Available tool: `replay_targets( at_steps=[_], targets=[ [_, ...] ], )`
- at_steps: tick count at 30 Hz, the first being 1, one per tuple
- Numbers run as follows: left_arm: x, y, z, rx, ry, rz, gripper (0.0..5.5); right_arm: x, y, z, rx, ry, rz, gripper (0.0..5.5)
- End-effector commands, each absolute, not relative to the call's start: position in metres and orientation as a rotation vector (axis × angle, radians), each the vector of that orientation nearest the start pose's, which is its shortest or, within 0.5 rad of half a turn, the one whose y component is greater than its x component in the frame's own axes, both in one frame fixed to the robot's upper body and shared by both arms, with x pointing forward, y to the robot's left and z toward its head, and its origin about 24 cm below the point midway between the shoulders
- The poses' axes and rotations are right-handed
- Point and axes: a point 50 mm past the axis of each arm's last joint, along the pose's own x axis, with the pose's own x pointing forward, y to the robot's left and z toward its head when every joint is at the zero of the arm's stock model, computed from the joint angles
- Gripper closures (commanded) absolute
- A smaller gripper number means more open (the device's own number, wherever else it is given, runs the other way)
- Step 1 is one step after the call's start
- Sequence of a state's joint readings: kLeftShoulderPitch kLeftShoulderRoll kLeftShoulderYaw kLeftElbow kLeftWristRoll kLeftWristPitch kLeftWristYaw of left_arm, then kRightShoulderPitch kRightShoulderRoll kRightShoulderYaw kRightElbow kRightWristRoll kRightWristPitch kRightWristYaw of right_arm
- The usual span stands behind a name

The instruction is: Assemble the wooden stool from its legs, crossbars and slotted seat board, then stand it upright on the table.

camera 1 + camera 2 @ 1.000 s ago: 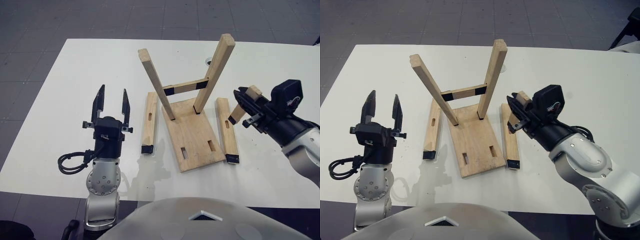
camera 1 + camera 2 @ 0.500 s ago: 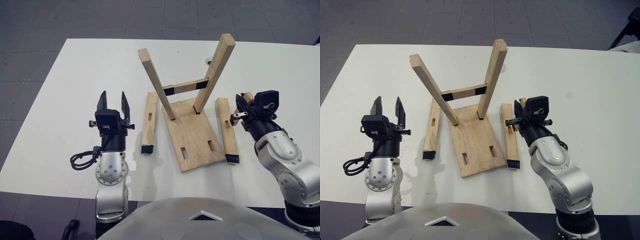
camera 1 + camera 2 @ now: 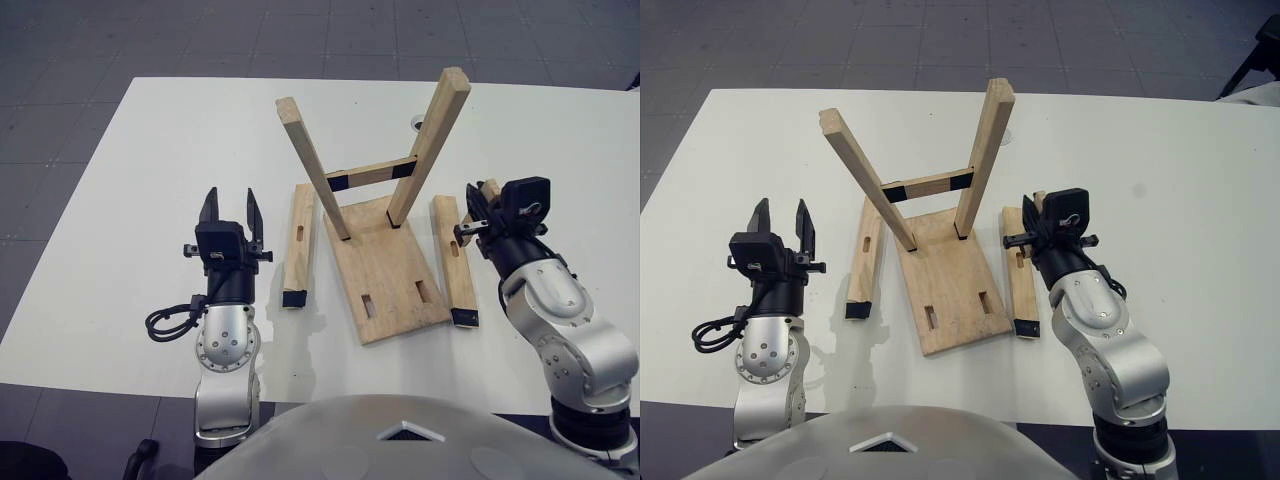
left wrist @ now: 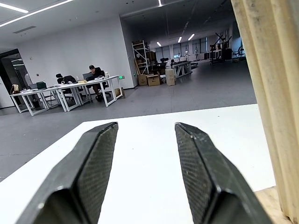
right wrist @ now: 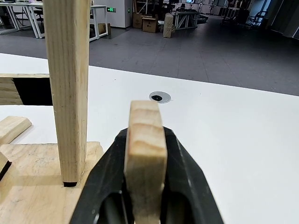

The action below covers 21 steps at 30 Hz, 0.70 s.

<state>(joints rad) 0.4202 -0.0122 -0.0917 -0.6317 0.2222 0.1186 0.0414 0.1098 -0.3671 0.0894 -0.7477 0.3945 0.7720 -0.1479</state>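
Observation:
The slotted seat board (image 3: pixel 385 268) lies flat mid-table, with two legs (image 3: pixel 430 140) standing in its far slots, joined by a crossbar (image 3: pixel 372 176). One loose leg (image 3: pixel 297 245) lies to its left and another (image 3: pixel 453 260) to its right. My right gripper (image 3: pixel 478 215) is shut on a short wooden crossbar (image 5: pixel 145 149), held just right of the right loose leg, near the upright leg (image 5: pixel 69 84). My left gripper (image 3: pixel 230 205) is open and holds nothing, pointing away over the table left of the left loose leg; its fingers (image 4: pixel 93 172) frame bare tabletop.
A round cable port (image 3: pixel 417 123) sits in the white table (image 3: pixel 150 150) behind the stool parts. A black cable (image 3: pixel 170 322) loops beside my left arm. Bare tabletop stretches to the far left and far right.
Both arms have drawn back and lower. My right gripper moved slightly left with the crossbar, closer to the right loose leg. The left fingers stand as wide apart as before.

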Motion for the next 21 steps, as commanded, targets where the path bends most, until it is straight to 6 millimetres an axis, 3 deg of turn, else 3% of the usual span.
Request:
replay_targets(
  at_steps=[1,9,15,21],
  targets=[
    [0.172,0.155,0.091,0.197,-0.089,0.120,3.24,0.206,-0.153,0.095,-0.079,0.258,0.167,5.10],
    [0.172,0.155,0.091,0.198,-0.087,0.115,3.24,0.205,-0.156,0.074,-0.126,0.307,0.133,5.10],
    [0.172,0.156,0.092,0.197,-0.083,0.118,3.24,0.191,-0.161,0.061,-0.356,0.365,0.174,5.10],
    [0.173,0.156,0.090,0.189,-0.080,0.121,3.24,0.208,-0.190,0.075,-0.387,0.295,0.114,5.10]
  ],
)
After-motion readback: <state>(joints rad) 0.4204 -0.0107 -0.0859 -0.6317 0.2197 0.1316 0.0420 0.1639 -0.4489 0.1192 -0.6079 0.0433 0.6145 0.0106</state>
